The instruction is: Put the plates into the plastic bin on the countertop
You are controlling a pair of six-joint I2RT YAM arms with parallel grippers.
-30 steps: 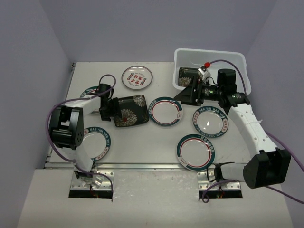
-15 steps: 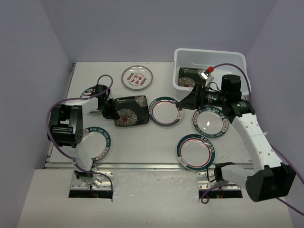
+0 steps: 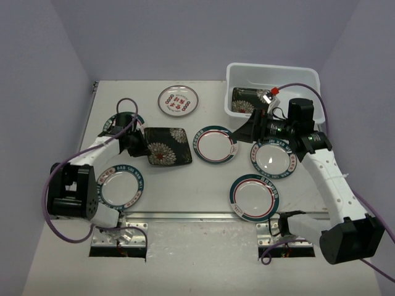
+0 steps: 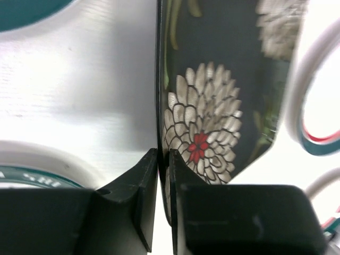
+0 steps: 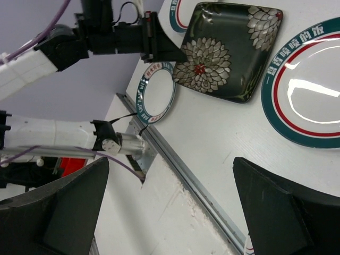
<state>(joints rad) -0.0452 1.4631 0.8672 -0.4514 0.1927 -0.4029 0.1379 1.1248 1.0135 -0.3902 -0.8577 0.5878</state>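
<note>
My left gripper is shut on the left edge of a square black floral plate, which is tilted with that edge lifted off the countertop. In the left wrist view the fingers pinch that plate's rim. My right gripper is open and empty, hovering between the white plastic bin and a teal-rimmed plate. A second black floral plate lies in the bin. The right wrist view shows its gripper spread wide, and the black plate ahead.
A red-patterned plate sits at the back. Teal-rimmed plates lie at the far left partly under my left arm, at the near left, under my right arm, and near the front. A metal rail runs along the near edge.
My left arm's elbow has swung toward the near left while its gripper stays on the black plate, which has turned slightly. My right gripper has drawn back a little from the bin.
</note>
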